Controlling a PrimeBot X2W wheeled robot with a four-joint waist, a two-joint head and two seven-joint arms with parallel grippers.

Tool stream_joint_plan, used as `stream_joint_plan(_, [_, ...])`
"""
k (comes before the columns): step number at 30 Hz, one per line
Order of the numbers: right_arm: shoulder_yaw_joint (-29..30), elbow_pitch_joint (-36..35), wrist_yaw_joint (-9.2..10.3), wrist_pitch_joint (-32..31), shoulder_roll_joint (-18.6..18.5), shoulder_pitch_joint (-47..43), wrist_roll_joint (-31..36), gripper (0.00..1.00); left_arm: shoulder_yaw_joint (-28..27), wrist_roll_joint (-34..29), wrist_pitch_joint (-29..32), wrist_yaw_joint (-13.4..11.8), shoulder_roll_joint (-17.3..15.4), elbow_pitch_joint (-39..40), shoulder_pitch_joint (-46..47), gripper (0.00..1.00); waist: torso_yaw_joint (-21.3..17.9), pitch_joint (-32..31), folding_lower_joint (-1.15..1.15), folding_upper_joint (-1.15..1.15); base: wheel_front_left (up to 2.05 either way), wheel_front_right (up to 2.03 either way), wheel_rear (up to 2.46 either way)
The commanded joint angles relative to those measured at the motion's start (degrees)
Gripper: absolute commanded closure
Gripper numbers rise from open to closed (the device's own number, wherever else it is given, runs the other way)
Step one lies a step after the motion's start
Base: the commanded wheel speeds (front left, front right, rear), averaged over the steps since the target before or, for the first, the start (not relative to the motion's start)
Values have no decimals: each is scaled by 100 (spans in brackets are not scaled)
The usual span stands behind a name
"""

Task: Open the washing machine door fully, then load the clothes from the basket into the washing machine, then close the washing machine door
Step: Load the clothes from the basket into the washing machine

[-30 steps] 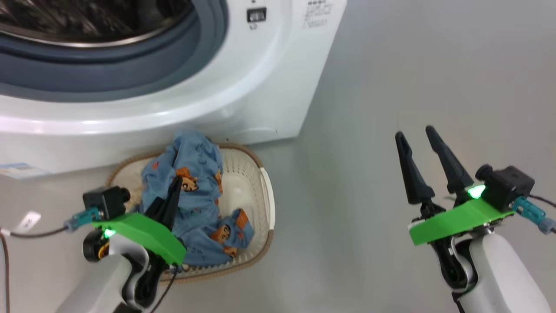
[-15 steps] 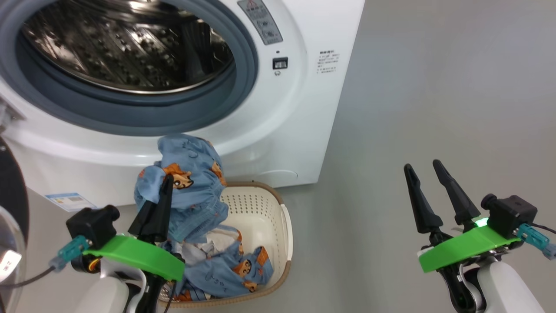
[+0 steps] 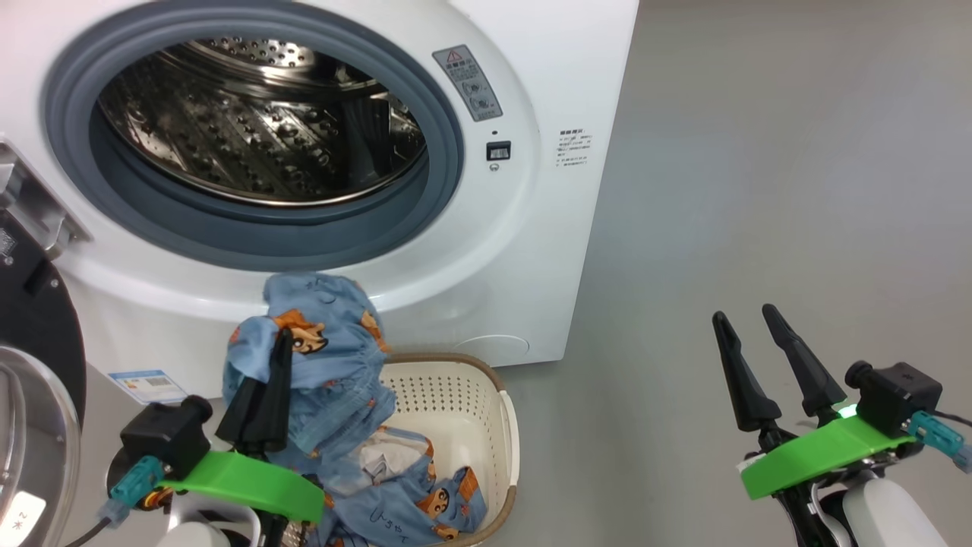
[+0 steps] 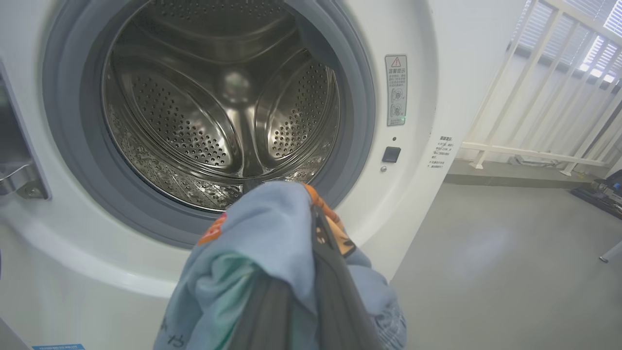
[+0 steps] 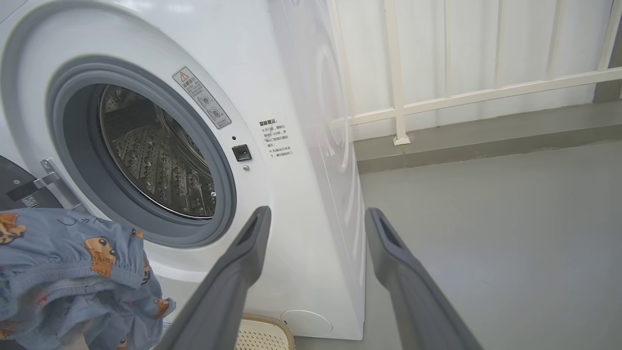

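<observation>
The white washing machine (image 3: 531, 251) stands with its steel drum (image 3: 258, 144) exposed. The washing machine door (image 3: 38, 334) is swung out at the far left, black rim and glass showing. My left gripper (image 3: 282, 338) is shut on blue clothes (image 3: 326, 365) with orange figures, held up just below the grey gasket. In the left wrist view the clothes (image 4: 262, 233) drape over its fingers (image 4: 340, 291) in front of the drum (image 4: 218, 107). More clothes (image 3: 425, 494) lie in the cream basket (image 3: 463, 387). My right gripper (image 3: 743, 314) hangs open over the floor, holding nothing, and shows again as the gripper (image 5: 317, 213).
Grey floor (image 3: 759, 190) stretches to the right of the machine. A white railing (image 5: 398, 97) and a low ledge run behind it. A blue label sticker (image 3: 148, 384) sits low on the machine front. The door hinge (image 3: 30, 213) juts out at the left.
The head camera has tilted up, bringing the drum into view. My left gripper has lifted the blue clothes up out of the basket toward the opening. The right gripper stays open.
</observation>
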State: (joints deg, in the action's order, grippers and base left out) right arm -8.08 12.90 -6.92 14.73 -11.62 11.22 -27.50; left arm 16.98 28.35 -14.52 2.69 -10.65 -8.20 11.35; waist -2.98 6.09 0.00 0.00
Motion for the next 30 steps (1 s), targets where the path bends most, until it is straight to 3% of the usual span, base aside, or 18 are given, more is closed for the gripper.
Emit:
stream_joint_plan(1, [-124, -131, -57, 27, -79, -67, -59, 0, -271, -109, -48, -51, -92, 108, 46, 100, -5, -43, 0, 0, 0, 0, 0])
stream_joint_plan(16, [-149, -171, -57, 27, -202, -72, -61, 0, -725, -561, -48, 124, 109, -146, 535, 100, -45, -40, 0, 0, 0, 0, 0])
stream_joint_plan(23, [-213, -242, -57, 27, -195, 65, -29, 0, -882, -734, -48, 266, 56, -583, 1571, 100, -214, 340, 0, 0, 0, 0, 0])
stream_joint_plan(30, [-239, -373, -57, 27, -99, 333, 48, 0, -1076, -933, -48, 376, 11, -1266, 2969, 100, -542, 1158, 0, 0, 0, 0, 0])
